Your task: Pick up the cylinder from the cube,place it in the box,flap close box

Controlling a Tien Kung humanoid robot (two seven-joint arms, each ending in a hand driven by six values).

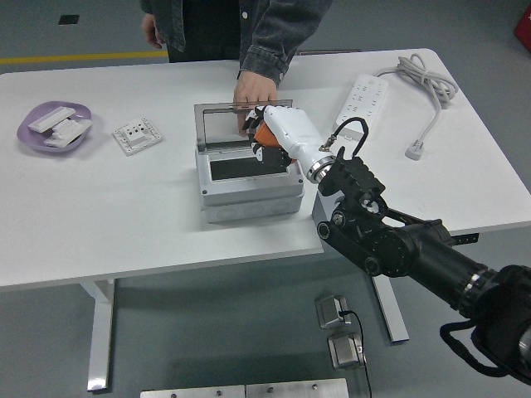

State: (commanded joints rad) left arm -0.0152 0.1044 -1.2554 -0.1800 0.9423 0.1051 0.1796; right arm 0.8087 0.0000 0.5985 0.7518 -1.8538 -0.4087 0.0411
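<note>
My right hand point(264, 141) is shut on the orange cylinder point(260, 133) and holds it over the right side of the open grey box point(249, 189). The box's clear lid point(222, 125) stands upright at the back. A person's hand point(250, 91) is behind the lid, just behind my hand. The grey cube point(323, 207) sits right of the box, mostly hidden under my right arm. My left arm is out of view.
A white power strip point(363, 98) with a grey cable lies at the back right. A white socket plate point(137, 135) and a purple dish point(53, 128) with white parts lie at the left. The person stands at the far edge.
</note>
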